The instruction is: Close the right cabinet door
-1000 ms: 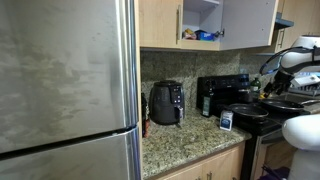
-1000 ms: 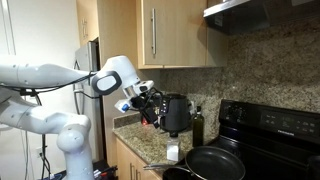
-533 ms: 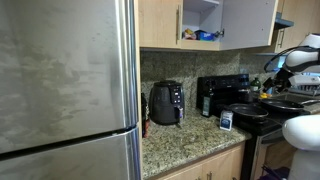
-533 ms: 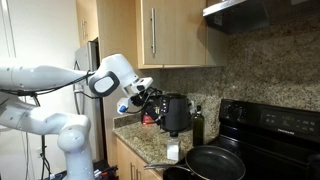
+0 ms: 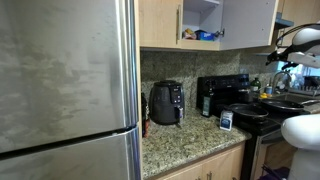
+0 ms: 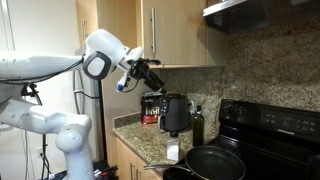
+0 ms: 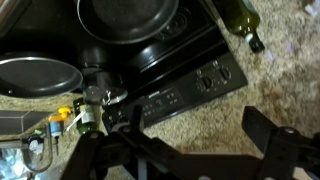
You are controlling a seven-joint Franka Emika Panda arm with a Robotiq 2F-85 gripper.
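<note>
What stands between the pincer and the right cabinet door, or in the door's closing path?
Nothing visible. The open pincer hangs in free air just below the right cabinet door, near its handle. The blue items seem to sit inside the cabinet, clear of the door's swing.

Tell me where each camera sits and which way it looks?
Exterior view: beside the fridge, facing along the counter to the open cabinet door; the arm shows at the far edge.
Exterior view: near the stove, facing back at the arm and claw.
Wrist view: on the wrist, looking down on the stove; open claw at the bottom.
Shared: both exterior views show the air fryer.
</note>
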